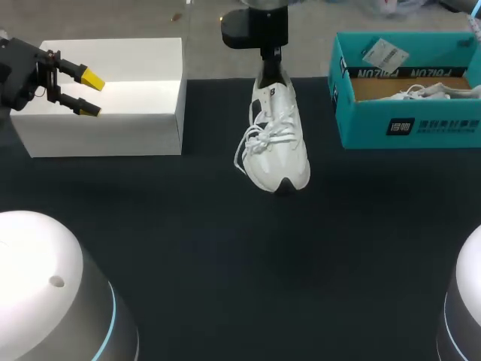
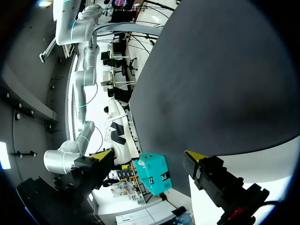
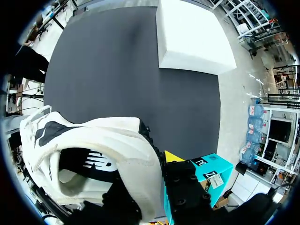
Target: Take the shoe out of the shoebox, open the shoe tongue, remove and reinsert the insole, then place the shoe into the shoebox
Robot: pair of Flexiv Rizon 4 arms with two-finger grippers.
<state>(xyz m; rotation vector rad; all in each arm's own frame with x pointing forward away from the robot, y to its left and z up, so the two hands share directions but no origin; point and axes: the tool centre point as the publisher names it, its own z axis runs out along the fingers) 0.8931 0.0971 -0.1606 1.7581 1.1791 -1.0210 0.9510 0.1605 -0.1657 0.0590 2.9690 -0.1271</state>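
Observation:
A white sneaker [image 1: 278,143] with loose laces is held by its heel at the back middle of the table, toe pointing toward the front. My right gripper [image 1: 269,64] is shut on the heel. In the right wrist view the heel collar [image 3: 117,140] fills the space at the gripper [image 3: 147,164], and one yellow fingertip [image 3: 173,157] shows beside it. The teal shoebox [image 1: 409,124] stands open at the back right. My left gripper [image 1: 92,94] hangs open and holds nothing at the far left, over a white box [image 1: 113,120]. The left wrist view shows its gripper [image 2: 147,157] wide apart, with the sneaker [image 2: 117,133] and shoebox [image 2: 154,174] far ahead.
A second white shoe [image 1: 425,92] and a paper tag [image 1: 383,53] lie in the shoebox. The white box takes up the back left corner. The table top [image 1: 225,263] is dark. My arms' two rounded bases [image 1: 45,293] sit at the front corners.

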